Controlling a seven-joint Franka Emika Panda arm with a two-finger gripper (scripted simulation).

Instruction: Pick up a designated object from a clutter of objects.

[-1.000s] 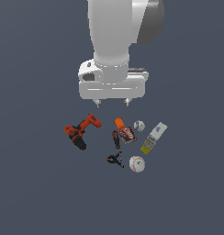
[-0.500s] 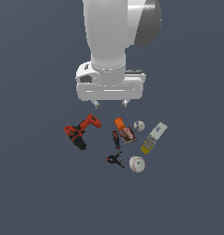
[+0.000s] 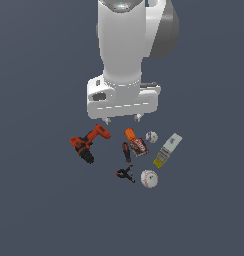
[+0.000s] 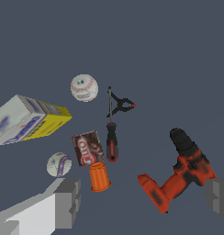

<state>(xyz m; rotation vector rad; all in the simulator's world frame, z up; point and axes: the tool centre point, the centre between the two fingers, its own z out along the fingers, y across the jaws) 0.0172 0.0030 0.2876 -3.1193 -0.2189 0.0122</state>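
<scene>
Looking at the hand now, we see that the gripper [image 3: 123, 120] has come down a little closer to the pile than it was a moment ago, and none of the things on the floor have moved. Its two fingers [image 4: 63, 202] are spread wide apart with nothing between them. We think this means the reach has only just begun and the pick is still to come. The thing we want is the big white baseball [image 3: 149, 178] with red stitches. It lies at the near edge of the pile in the exterior view, just beside the black clamp [image 3: 125, 173] and apart from it, well away from the gripper, which hangs above the far side of the pile. So we think the hand must slide across toward the baseball before it goes lower. Now we count. We see two balls: the baseball and one small ball [image 3: 151, 137], which sits next to the yellow and white box [image 3: 167, 150]. We see one red and black drill [image 3: 88, 143], off by itself on the exterior view's left. We see one box, one clamp, one dark stick-shaped tool [image 3: 126, 151], one brown packet [image 3: 139, 147] and one orange cup [image 3: 130, 134]. That makes eight things in all, and we must not mix up the two balls.
</scene>
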